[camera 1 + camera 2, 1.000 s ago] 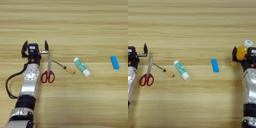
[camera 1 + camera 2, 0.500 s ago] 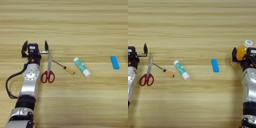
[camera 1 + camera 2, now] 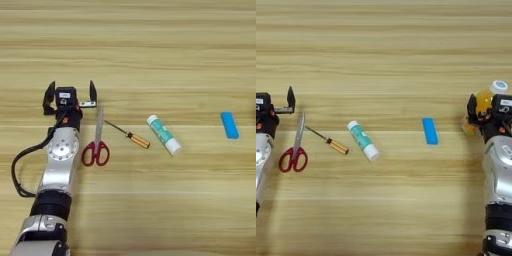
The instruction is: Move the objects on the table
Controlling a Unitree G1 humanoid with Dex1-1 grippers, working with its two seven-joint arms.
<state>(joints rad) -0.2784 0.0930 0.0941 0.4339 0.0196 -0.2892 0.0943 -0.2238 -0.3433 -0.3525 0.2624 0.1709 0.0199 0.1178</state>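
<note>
right gripper [image 3: 487, 107] is clamping the orange-juice bottle [image 3: 482, 101] at the table's [image 3: 150, 55] right edge; if that grip is sitting off-centre the bottle could slip or tip. left gripper [image 3: 70, 95] is hanging released just left of the scissors [image 3: 96, 142], holding nothing. count: one each of scissors, screwdriver [image 3: 127, 135], glue stick [image 3: 163, 134], blue eraser [image 3: 230, 124] and bottle, all in a row.
</note>
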